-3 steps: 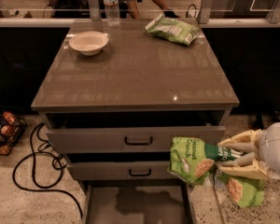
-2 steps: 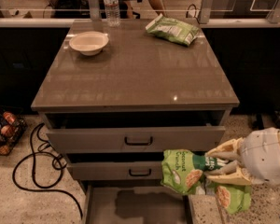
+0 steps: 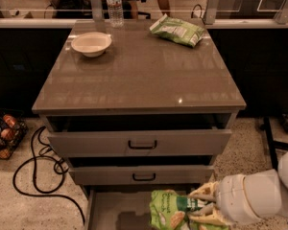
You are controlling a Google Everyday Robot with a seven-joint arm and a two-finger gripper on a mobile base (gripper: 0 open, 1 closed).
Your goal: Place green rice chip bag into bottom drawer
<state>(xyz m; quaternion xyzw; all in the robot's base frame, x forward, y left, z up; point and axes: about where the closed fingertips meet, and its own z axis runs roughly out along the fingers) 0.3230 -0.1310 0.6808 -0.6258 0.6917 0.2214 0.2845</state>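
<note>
The green rice chip bag (image 3: 170, 211) is bright lime green with tan round rice cakes printed on it. My gripper (image 3: 201, 206) comes in from the lower right and is shut on the bag's middle. It holds the bag over the right part of the open bottom drawer (image 3: 113, 210), whose flat grey floor shows to the left of the bag. The bag's lower part runs off the frame's bottom edge.
Two shallower grey drawers (image 3: 139, 143) with black handles stand slightly open above. On the cabinet top (image 3: 139, 75) sit a white bowl (image 3: 91, 43), a water bottle (image 3: 114, 5) and a paler green bag (image 3: 177, 30). Black cables (image 3: 38, 166) and a basket (image 3: 2, 135) lie on the floor at left.
My gripper has carried the green bag left and down, from beside the cabinet's right side to over the open bottom drawer.
</note>
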